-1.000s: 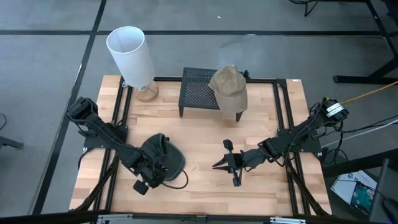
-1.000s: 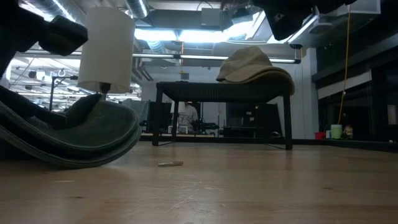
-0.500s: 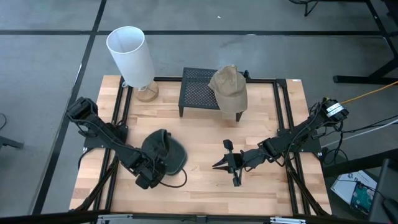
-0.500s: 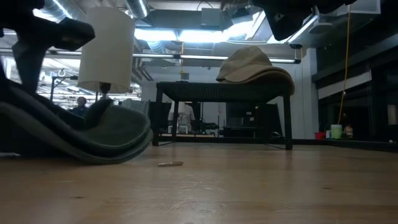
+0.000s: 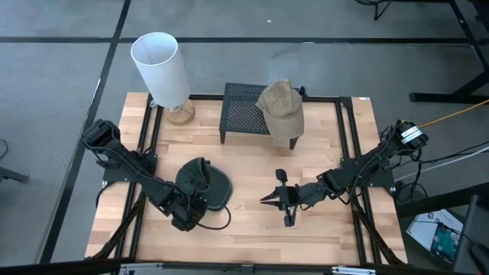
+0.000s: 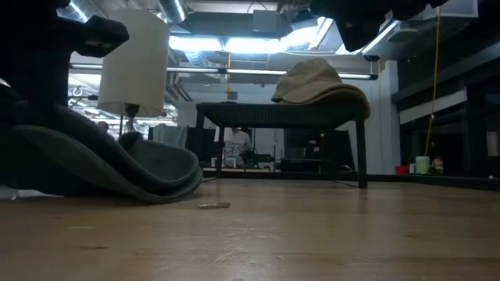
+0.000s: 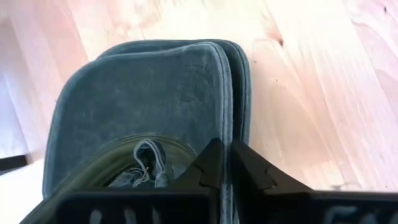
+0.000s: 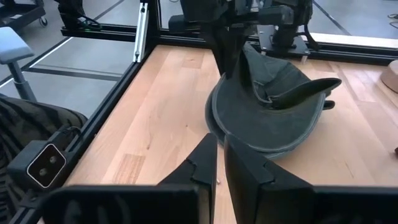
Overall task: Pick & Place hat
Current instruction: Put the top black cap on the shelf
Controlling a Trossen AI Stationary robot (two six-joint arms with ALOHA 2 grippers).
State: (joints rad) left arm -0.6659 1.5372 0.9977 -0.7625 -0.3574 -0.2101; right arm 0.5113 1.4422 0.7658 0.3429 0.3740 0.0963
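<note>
**Dark cap pinched at the left front of the table**

My left gripper (image 5: 186, 216) sits low over the wooden table (image 5: 244, 237), at its left front part, with my left arm reaching in from the left edge. In my left wrist view the two fingers (image 7: 208, 165) stand nearly pressed together, with only the thin edge of the dark green cap (image 7: 149, 106) between them, so I have the cap by its rim. The cap (image 5: 202, 187) lies mostly on the table just beyond my gripper, brim spread flat. From table height the cap (image 6: 117, 160) curves up at one side where I have it, while its lower edge rests on the wood. A small scrap (image 6: 213, 205) lies on the table near it.

My right gripper (image 5: 279, 200) is near the middle of the table, a little to the right, pointing toward the dark cap and well apart from it. In my right wrist view its fingers (image 8: 202, 165) stand close together with just a narrow slit between them, and nothing is in them; the dark cap (image 8: 270, 102) shows beyond, with my left arm over it.

At the back of the table stands a small black mesh stand (image 5: 246, 113). A tan cap (image 5: 280, 108) rests on its right end, its brim hanging over the stand's front edge. To the left of the stand, at the table's back left corner, stands a lamp with a white shade (image 5: 160, 69).
</note>
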